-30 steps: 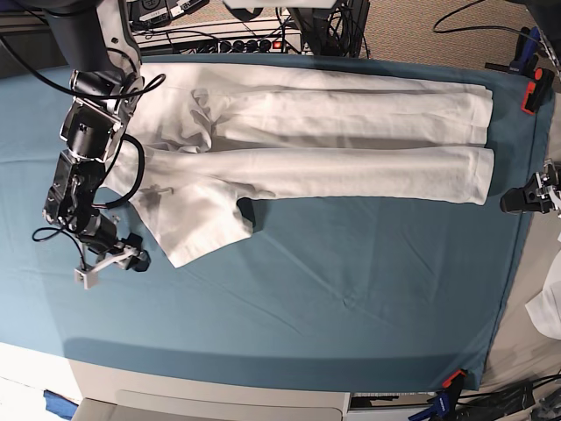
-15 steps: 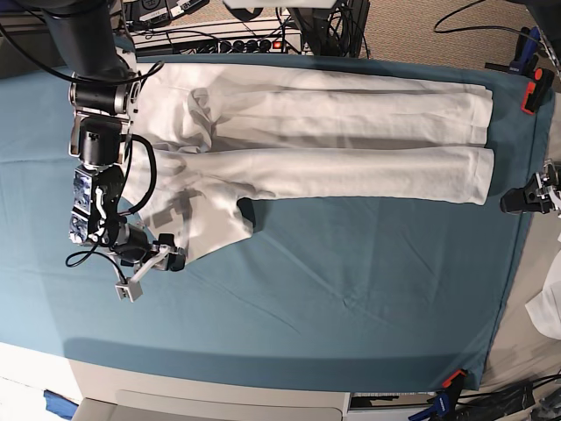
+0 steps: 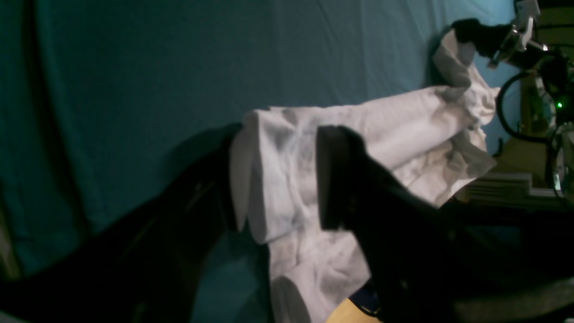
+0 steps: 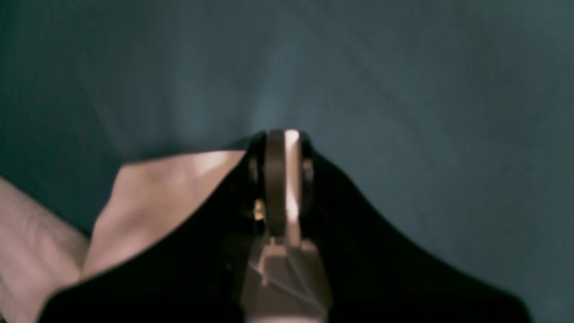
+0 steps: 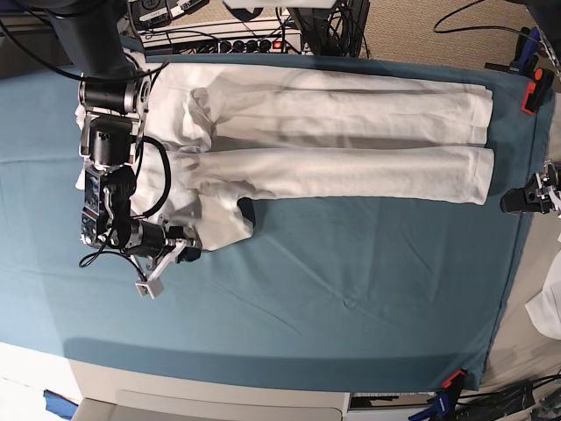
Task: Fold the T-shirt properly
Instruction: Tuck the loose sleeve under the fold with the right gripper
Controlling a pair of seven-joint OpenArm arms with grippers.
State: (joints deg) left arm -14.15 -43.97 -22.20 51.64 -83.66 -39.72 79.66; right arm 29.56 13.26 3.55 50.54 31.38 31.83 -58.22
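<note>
Your right hand (image 5: 175, 254) has just travelled in over the teal-clothed surface (image 5: 351, 289) and is pinching shut on the near sleeve of the one large plain white cotton T-shirt (image 5: 351, 140), readying a fold. Beyond, your left hand (image 3: 278, 188) is gaping over the T-shirt's hem, gripping nothing.

I'm looking at a robotics lab: a table (image 5: 351, 289) draped in a teal cloth (image 5: 289, 263) pinned with clamps (image 5: 531, 92), a power strip (image 5: 237, 44) and tangled cables (image 5: 456, 17) behind it, carpet beyond
</note>
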